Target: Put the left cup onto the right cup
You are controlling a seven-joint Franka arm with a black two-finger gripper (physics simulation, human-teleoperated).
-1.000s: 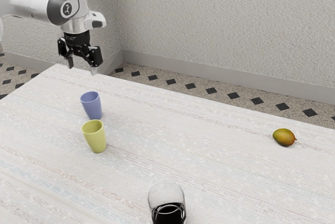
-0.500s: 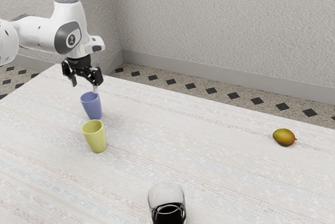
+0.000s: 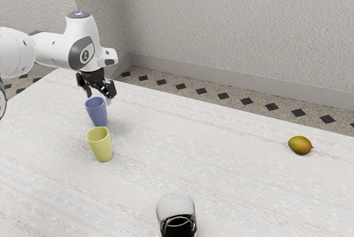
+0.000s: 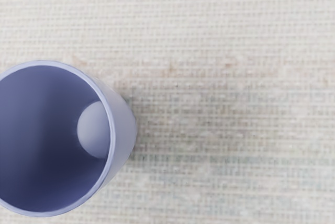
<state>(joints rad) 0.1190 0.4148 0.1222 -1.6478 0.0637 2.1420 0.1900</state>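
Observation:
Two cups stand upright on the pale table (image 3: 221, 159): a blue-violet cup (image 3: 97, 111) and, just in front of it, a yellow-green cup (image 3: 99, 143). My gripper (image 3: 99, 95) hangs open right above the far rim of the blue-violet cup, fingers pointing down and holding nothing. In the wrist view I look straight into the blue-violet cup (image 4: 52, 140), its mouth open and its inside empty, with bare tabletop (image 4: 235, 103) beside it.
A yellow-green mango-like fruit (image 3: 300, 145) lies far toward the exterior view's right. A clear glass with dark contents (image 3: 176, 215) stands at the table's front edge. Wall and tiled floor lie behind the table.
My hand has come down and shifted toward the exterior view's right, from well above the table corner to just over the blue-violet cup's rim. Both cups stayed put.

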